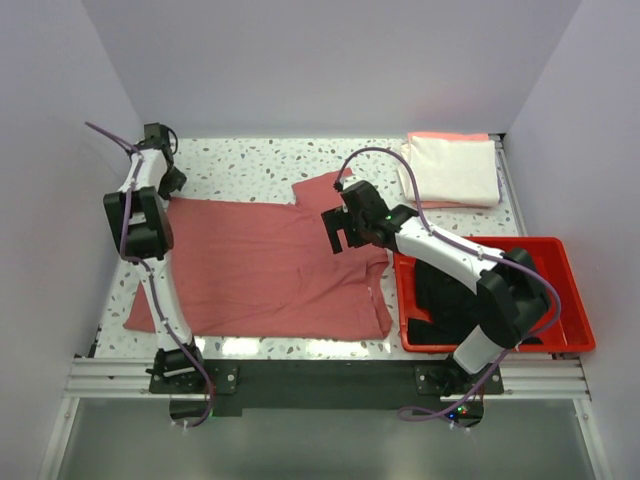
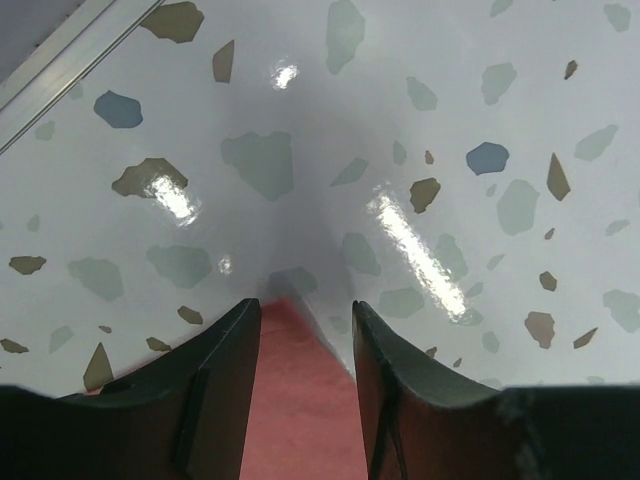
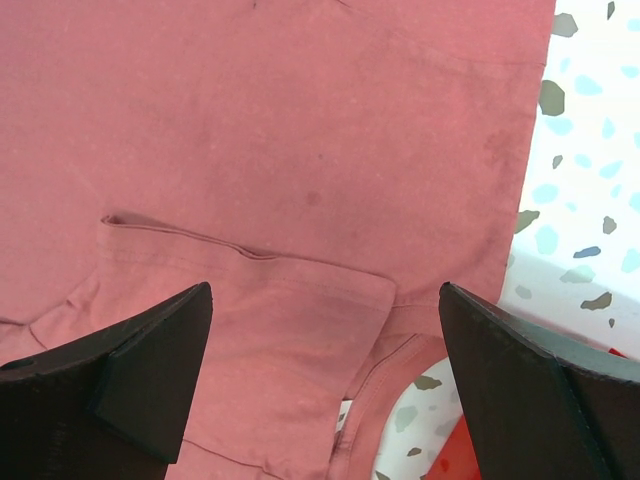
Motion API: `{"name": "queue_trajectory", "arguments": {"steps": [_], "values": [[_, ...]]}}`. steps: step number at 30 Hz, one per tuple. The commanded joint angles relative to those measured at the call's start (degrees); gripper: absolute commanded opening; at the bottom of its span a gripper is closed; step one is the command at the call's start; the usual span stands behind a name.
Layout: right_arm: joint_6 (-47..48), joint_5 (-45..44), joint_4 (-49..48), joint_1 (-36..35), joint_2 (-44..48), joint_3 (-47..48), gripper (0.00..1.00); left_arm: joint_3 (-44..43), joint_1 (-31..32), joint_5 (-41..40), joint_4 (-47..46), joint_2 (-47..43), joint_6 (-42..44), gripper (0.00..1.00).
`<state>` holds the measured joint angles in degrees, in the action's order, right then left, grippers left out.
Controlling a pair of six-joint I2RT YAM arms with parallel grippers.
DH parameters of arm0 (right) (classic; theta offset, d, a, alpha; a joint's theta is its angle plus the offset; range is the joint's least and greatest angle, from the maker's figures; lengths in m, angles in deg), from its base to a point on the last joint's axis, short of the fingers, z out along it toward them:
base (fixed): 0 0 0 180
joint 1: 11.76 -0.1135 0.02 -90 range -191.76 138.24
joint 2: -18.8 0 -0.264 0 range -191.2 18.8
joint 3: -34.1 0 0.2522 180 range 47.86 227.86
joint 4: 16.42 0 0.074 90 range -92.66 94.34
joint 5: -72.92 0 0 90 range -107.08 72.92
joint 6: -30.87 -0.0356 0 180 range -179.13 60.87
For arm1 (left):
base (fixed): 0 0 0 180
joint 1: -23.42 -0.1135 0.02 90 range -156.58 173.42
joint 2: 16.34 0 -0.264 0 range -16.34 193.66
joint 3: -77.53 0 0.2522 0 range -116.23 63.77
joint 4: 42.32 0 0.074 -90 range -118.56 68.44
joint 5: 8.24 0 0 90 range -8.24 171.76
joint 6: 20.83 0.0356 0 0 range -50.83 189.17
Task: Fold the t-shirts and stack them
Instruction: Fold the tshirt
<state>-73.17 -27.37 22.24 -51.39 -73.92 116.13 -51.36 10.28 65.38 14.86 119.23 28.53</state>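
A speckled bench point(image 1: 250, 160) between white walls is being used. Two shirts are being judged done: the cream-white shirt point(image 1: 455, 170) folded on the peach-pink shirt point(image 1: 440, 136), far right. The black shirt point(image 1: 440, 295) is lying bunched in the red tray point(image 1: 565, 300). The rose-red shirt point(image 1: 260, 265) is lying flat mid-bench, long axis left-right, sleeves rightward. Its far-left corner is being straddled by the narrowly parted left gripper point(image 2: 305, 310); the right gripper point(image 3: 325, 290) is being held wide above the sleeve end.

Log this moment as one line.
left gripper open at dusty rose-red cloth t-shirt corner | right gripper open above same shirt | shirt unfolded
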Motion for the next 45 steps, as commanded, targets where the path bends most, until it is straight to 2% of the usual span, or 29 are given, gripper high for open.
{"name": "queue_trajectory", "arguments": {"steps": [1, 16, 22, 25, 26, 28, 34, 38, 45], "values": [[0.16, 0.88, -0.21, 0.35, 0.97, 0.9, 0.99, -2.91, -0.04, -4.61, 2.28, 0.57, 0.74, 0.46], [-0.2, 0.26, -0.38, 0.44, 1.59, -0.24, 0.99, -3.26, 0.14, -5.07, 4.13, 3.48, -0.58, 0.4], [-0.28, -0.26, -0.38, 0.44, 0.71, 0.37, 0.99, -3.35, 0.23, -3.84, 3.95, 4.09, -0.31, 0.28], [-0.46, -1.05, -0.38, 0.7, -0.52, 2.04, 0.99, -2.21, 0.31, -3.48, 4.13, 3.83, -0.4, 0.18], [-0.72, -1.14, -0.3, 1.05, -0.96, 2.74, 0.99, -1.77, 0.23, -3.31, 3.96, 3.39, -0.4, 0.08], [-1.25, -1.49, -0.03, 1.4, -3.15, 5.46, 0.99, 0.34, 0.31, -3.04, 2.99, 2.77, -0.14, 0.0], [-3.36, -1.4, 0.4, 5.0, -11.76, 17.84, 0.99, 6.75, 0.31, -3.04, -0.43, -2.14, -0.05, 0.0], [-3.54, -1.58, 1.2, 8.51, -21.93, 30.48, 0.99, 10.97, 0.31, -2.87, -3.77, -6.79, 0.3, 0.0], [-3.19, -6.31, 0.59, 11.95, -40.03, 49.39, 0.99, 13.62, 0.4, -1.81, -5.98, -9.97, 0.39, 0.0]]}}
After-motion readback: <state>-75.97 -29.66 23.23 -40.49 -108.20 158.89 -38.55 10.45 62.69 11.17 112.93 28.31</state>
